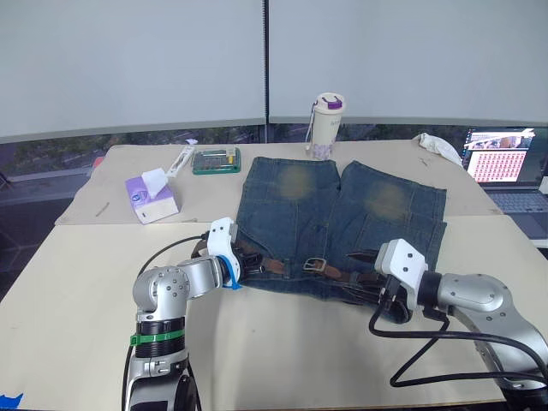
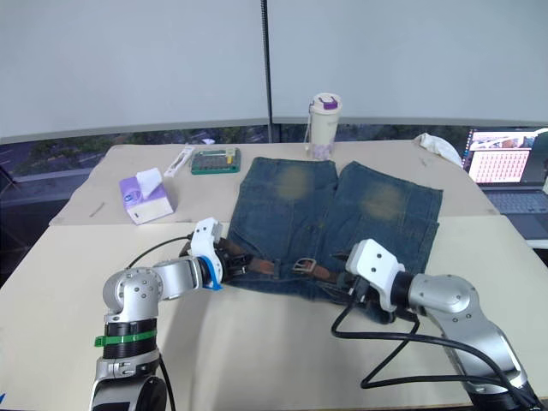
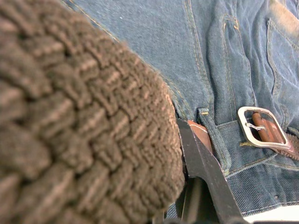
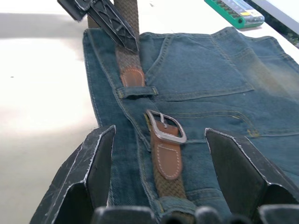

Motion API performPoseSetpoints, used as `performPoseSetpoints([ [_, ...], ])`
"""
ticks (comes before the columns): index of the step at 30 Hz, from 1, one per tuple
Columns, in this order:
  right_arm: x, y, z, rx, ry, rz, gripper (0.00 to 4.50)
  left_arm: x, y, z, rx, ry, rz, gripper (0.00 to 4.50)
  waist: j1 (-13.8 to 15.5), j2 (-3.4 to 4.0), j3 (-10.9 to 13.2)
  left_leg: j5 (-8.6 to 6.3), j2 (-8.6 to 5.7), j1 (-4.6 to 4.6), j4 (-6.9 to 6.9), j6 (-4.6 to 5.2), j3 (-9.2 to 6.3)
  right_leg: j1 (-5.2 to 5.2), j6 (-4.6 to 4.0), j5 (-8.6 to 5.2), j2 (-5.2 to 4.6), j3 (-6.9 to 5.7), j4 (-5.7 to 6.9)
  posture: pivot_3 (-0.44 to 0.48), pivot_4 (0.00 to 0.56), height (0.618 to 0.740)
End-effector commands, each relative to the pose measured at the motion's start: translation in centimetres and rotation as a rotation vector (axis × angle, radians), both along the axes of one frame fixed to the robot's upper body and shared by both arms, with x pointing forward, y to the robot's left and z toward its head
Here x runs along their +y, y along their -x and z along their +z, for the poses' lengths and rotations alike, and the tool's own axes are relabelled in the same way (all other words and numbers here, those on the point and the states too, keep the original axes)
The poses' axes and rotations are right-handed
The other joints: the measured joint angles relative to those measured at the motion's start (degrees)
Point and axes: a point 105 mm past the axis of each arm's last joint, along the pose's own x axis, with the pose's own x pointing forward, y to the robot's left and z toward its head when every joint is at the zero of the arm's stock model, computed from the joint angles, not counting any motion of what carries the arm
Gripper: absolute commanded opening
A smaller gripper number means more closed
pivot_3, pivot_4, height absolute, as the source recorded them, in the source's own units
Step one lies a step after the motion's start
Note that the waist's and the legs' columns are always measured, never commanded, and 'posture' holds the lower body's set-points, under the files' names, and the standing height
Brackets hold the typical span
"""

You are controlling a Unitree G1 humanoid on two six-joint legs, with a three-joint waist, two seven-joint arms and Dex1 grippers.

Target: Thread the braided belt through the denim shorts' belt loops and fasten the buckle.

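The two eye views look from the head down over the desk (image 1: pixel 77 317); both wrist views look very closely at the denim shorts (image 4: pixel 219 79).

Belt (image 3: pixel 84 121) weave blocks most of my left wrist cam; laptop (image 1: pixel 507 167) cut off by frame edge; can't tell prong seating.

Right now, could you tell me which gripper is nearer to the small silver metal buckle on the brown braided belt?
Left or right is a close call. The buckle lies between them on the blue denim shorts; the left gripper holds the belt, and the open right gripper faces the buckle.
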Motion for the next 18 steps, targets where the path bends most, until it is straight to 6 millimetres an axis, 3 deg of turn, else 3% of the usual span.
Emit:
performPoseSetpoints([
  [1,0.6,0.1,0.9,-0.056,-0.017,0.011,3.40,-0.7,-0.5,0.5,-0.024,0.027,0.011,0.00,0.08,0.00,0.00,0.00,0.00,0.00,0.00,0.00,0.00,0.00,0.00,0.00,0.00,0.00,0.00,0.000,0.150,0.740],
  [11,3.1,0.5,-1.1,0.134,-0.169,-0.034,3.40,-2.9,-0.4,-0.7,0.028,0.166,0.014,0.00,0.32,-0.14,0.09,0.00,0.00,-0.01,0.00,0.00,0.00,0.00,0.00,0.00,-0.02,0.00,-0.01,0.000,0.150,0.740],
  [14,4.7,0.5,-2.2,0.257,-0.268,-0.063,3.40,-3.9,-0.4,-1.2,0.032,0.181,-0.017,0.00,0.37,-0.14,0.08,0.00,-0.01,-0.02,0.00,0.00,0.00,-0.01,0.00,0.00,-0.04,0.00,-0.01,0.000,0.150,0.740],
  [18,5.5,-1.0,-3.5,0.363,-0.353,-0.200,3.40,-5.0,-0.3,-1.6,0.022,0.208,-0.062,0.00,0.37,0.07,-0.05,0.00,0.00,-0.01,-0.01,-0.01,-0.01,-0.02,-0.01,0.00,-0.03,0.01,0.01,0.000,0.150,0.740],
])
